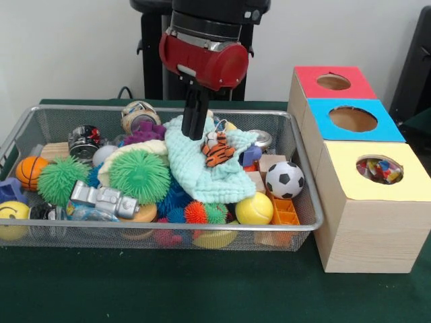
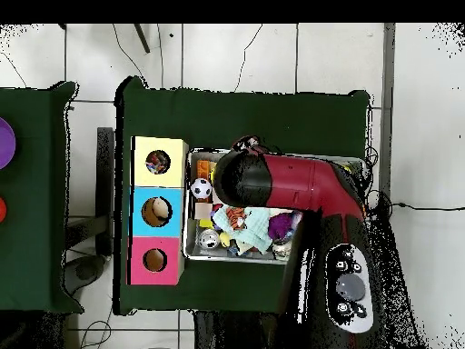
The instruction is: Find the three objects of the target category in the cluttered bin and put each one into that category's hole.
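Wire-mesh bin (image 1: 304,202) packed with rubbery spiky balls and a soft mint cloth (image 1: 202,165). Gripper (image 1: 195,134) hangs at a slight tilt, fingers together, tips in the air above the bin, nothing visibly clamped. Multicoloured pieces show inside the yellow box's round hole (image 1: 379,169). Green tablecloth, white wall.

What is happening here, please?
A Sawyer arm has its gripper in the air above the wire mesh bin of toys. Multicoloured pieces already show inside the hole of the yellow-topped box. I cannot tell whether the gripper holds anything.
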Controlling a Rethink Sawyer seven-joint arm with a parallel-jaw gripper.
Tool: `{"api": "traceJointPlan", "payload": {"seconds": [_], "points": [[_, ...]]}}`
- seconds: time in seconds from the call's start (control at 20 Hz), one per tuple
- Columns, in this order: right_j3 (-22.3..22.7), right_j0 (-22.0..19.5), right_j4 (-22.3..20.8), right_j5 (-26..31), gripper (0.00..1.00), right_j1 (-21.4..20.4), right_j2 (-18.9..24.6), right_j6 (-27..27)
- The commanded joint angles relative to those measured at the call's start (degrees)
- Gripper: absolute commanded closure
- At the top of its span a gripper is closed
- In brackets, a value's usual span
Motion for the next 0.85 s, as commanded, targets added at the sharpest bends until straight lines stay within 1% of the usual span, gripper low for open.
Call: {"api": "traceJointPlan", "payload": {"seconds": [0.05,0.3,0.45,0.85], "points": [[5.29,-0.1,-4.4,3.97,1.0,0.58,6.11,-10.98],[5.74,-0.23,-5.19,3.63,1.0,0.16,6.5,-10.08],[5.85,0.48,-5.97,2.93,1.0,-0.16,5.84,-8.88],[5.75,0.8,-6.18,3.9,1.0,-0.74,5.71,-8.54]]}}
